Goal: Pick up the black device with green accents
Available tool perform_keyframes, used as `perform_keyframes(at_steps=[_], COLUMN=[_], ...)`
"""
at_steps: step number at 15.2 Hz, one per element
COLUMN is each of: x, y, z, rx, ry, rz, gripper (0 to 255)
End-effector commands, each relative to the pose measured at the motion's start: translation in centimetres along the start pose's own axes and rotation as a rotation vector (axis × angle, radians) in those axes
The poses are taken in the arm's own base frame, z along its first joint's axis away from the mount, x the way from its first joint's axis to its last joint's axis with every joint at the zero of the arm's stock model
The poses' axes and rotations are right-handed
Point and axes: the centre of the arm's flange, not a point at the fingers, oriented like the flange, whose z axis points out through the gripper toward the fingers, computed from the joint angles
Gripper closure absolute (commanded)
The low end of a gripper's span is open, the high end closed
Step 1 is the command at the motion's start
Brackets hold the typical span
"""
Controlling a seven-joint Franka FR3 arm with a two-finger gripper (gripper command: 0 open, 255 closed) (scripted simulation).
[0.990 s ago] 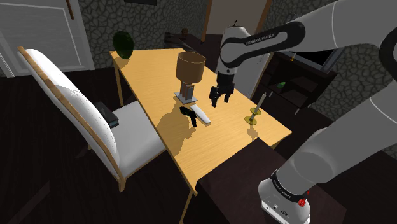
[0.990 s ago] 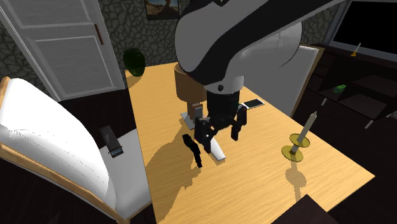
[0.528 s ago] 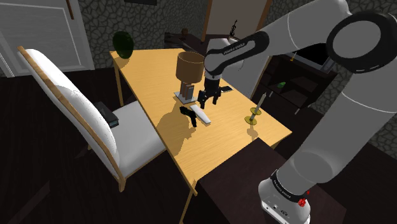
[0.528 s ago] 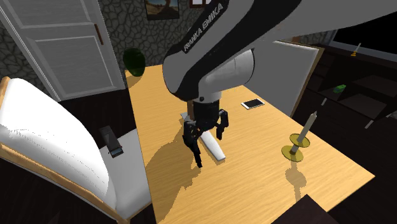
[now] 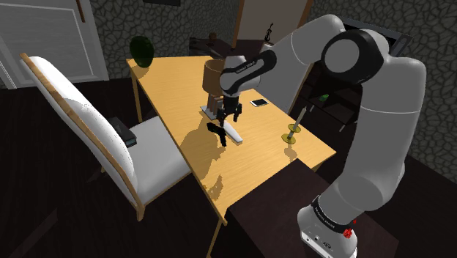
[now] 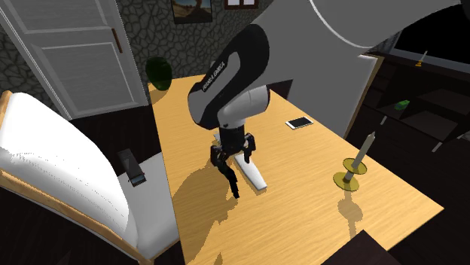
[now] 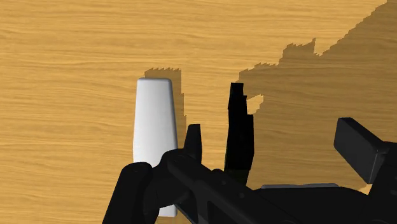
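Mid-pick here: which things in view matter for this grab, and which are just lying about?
For the job: black device; claw, open, near it.
Lying about: white bar beside the device; lamp; phone; candle; green vase; black item on the chair.

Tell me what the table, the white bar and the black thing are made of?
Table: wood by its look, matte, with brown grain lines. White bar: smooth, plain white, perhaps plastic; no sure sign. Black device: flat black, no texture, so I cannot tell.
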Motion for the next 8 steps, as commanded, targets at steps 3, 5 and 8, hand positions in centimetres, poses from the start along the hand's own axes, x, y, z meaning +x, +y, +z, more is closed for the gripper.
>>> perform_keyframes(at_steps=[3,5,8], x=[4.3,6.5,9.7], y=[0.5,0.7,1.1], z=[3.2,4.6,6.8], rx=[-0.009,-0.013,-0.020], ry=[0.000,0.000,0.001], rz=[0.005,0.007,0.010], gripper=[0,0,0])
